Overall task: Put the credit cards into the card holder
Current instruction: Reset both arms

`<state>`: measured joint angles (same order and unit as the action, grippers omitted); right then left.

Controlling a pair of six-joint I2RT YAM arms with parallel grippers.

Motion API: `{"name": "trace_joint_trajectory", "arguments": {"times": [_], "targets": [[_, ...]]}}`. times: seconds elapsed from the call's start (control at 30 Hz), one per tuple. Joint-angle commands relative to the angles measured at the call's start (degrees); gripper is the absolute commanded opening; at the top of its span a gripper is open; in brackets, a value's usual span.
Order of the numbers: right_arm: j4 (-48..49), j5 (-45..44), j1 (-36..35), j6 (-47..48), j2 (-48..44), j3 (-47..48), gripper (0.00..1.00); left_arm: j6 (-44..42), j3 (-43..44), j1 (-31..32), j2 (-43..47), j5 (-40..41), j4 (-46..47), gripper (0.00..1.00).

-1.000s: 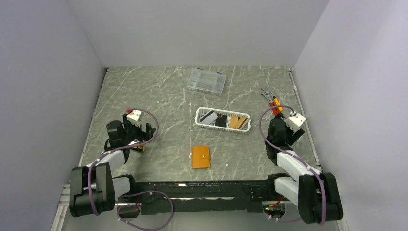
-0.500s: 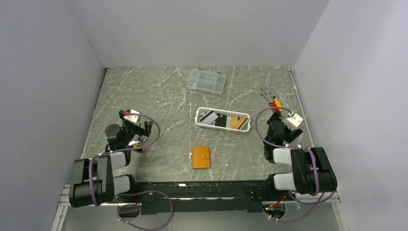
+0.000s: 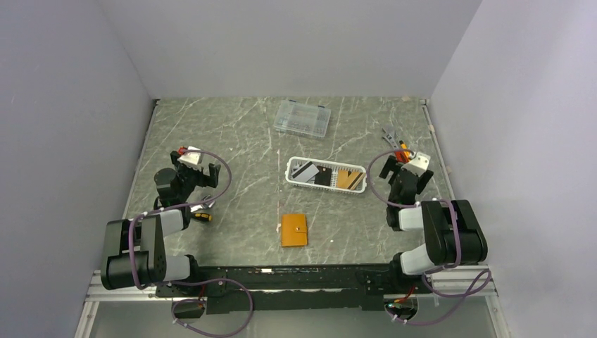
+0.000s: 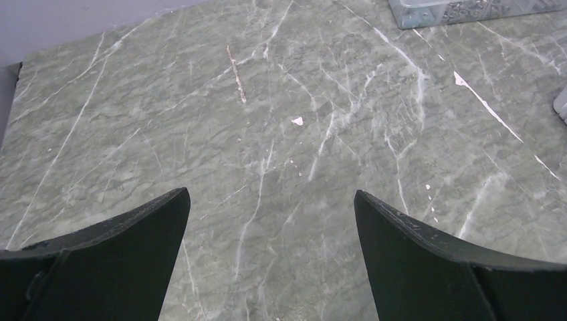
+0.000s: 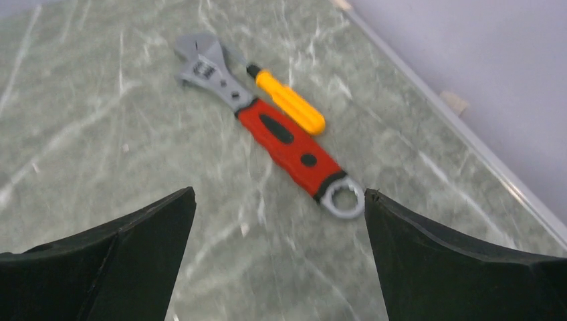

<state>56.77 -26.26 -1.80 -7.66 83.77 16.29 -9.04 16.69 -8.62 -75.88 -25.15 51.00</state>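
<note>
The orange card holder (image 3: 294, 230) lies shut on the marble table, near the front centre. Credit cards (image 3: 324, 176) in grey-white, black and gold-brown lie inside a white slotted basket (image 3: 290, 171) just behind it. My left gripper (image 3: 209, 177) (image 4: 271, 192) hovers open at the left over bare marble, with nothing between its fingers. My right gripper (image 3: 403, 170) (image 5: 279, 191) is open at the right, well away from the basket, with only tabletop between its fingers.
A clear compartment box (image 3: 303, 118) (image 4: 468, 10) sits at the back centre. A red-handled wrench (image 5: 281, 140) (image 3: 392, 138) and a yellow screwdriver (image 5: 291, 101) lie just beyond the right gripper, near the table's right edge. A small yellow-black object (image 3: 203, 216) lies by the left arm.
Both arms have reached out from their bases, and the grippers have swung away toward the back of the table. The right gripper's jaws have widened a little.
</note>
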Motion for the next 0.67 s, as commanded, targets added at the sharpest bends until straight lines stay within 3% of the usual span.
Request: {"name": "trace_joint_trajectory", "arguments": {"times": [0.0, 0.03, 0.07, 0.13, 0.2, 0.23, 0.5, 0.63], "targets": [[8.6, 5.2, 1.1, 0.4, 0.0, -4.5, 1.0, 1.2, 0.0, 0.1, 0.7, 0.8, 0.8, 0.99], [12.7, 4.9, 1.0, 2.3, 1.6, -4.1, 1.0, 1.3, 0.1, 0.2, 0.6, 0.8, 0.8, 0.99], [8.1, 4.6, 0.6, 1.6, 0.3, -2.3, 1.0, 1.2, 0.2, 0.2, 0.7, 0.8, 0.9, 1.0], [11.3, 4.7, 0.6, 2.6, 1.3, -3.8, 1.0, 1.3, 0.1, 0.2, 0.7, 0.8, 0.9, 0.99], [5.9, 4.8, 0.6, 1.1, -0.1, -2.6, 1.0, 1.3, 0.1, 0.2, 0.7, 0.7, 0.9, 0.99], [9.2, 4.6, 0.6, 2.3, 0.8, -3.2, 1.0, 1.3, 0.0, 0.2, 0.8, 0.7, 1.0, 0.99], [7.5, 4.6, 0.6, 1.8, 0.5, -2.8, 1.0, 1.1, 2.0, 0.3, -0.2, 1.3, -1.8, 0.99], [7.5, 4.6, 0.6, 1.9, 0.4, -2.8, 1.0, 2.5, 13.3, 0.5, -5.3, 5.0, -19.3, 0.99]]}}
